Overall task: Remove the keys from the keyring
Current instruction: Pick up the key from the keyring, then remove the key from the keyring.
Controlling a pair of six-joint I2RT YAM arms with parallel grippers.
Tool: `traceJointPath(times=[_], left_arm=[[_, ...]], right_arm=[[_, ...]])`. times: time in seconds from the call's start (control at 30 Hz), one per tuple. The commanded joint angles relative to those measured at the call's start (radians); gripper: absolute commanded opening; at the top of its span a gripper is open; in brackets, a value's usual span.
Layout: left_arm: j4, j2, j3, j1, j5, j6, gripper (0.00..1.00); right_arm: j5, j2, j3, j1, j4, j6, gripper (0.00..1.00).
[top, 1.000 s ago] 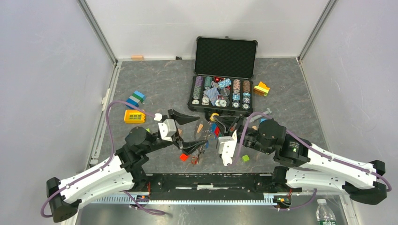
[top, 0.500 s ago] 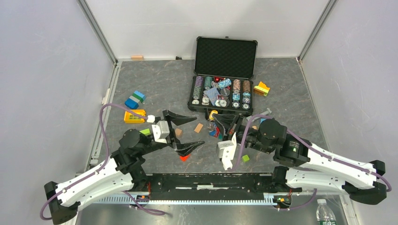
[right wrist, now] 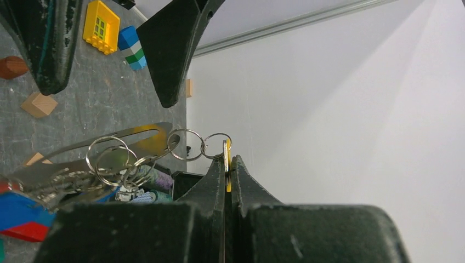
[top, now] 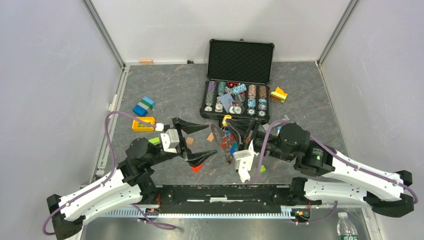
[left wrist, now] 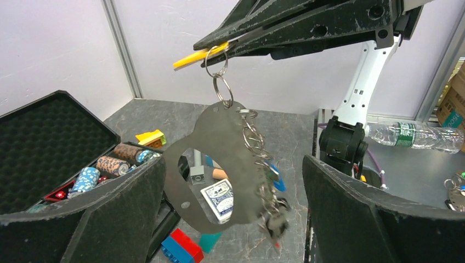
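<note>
The grey table [top: 170, 85] carries an open chip case [top: 240, 61] at the back. The left gripper [top: 212, 140] hovers, fingers spread wide around nothing. The right gripper [top: 231, 123] pinches a yellow tab [left wrist: 189, 57] above the table. Beneath it dangle a flat metal plate [left wrist: 230, 137], the keys [left wrist: 273, 211] and the keyring [right wrist: 186, 144] linking them.
</note>
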Motion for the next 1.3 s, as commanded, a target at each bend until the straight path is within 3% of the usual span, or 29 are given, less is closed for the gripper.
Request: traceJointPath(times=[0.0, 0.4, 0.87, 1.27], left_arm=[[0.026, 0.002, 0.049, -0.003, 0.001, 0.033, 1.00], [0.034, 0.048, 0.110, -0.004, 0.079, 0.077, 1.00], [0.034, 0.076, 0.112, -0.004, 0.158, 0.090, 1.00], [0.059, 0.105, 0.113, -0.003, 0.186, 0.093, 0.90]], right_arm=[[-0.025, -0.003, 0.041, 0.001, 0.019, -0.054, 0.00], [-0.133, -0.008, 0.042, 0.001, 0.021, -0.109, 0.00], [-0.152, 0.008, 0.069, 0.002, 0.050, -0.048, 0.00], [-0.206, 0.018, 0.084, 0.002, 0.091, 0.035, 0.00]])
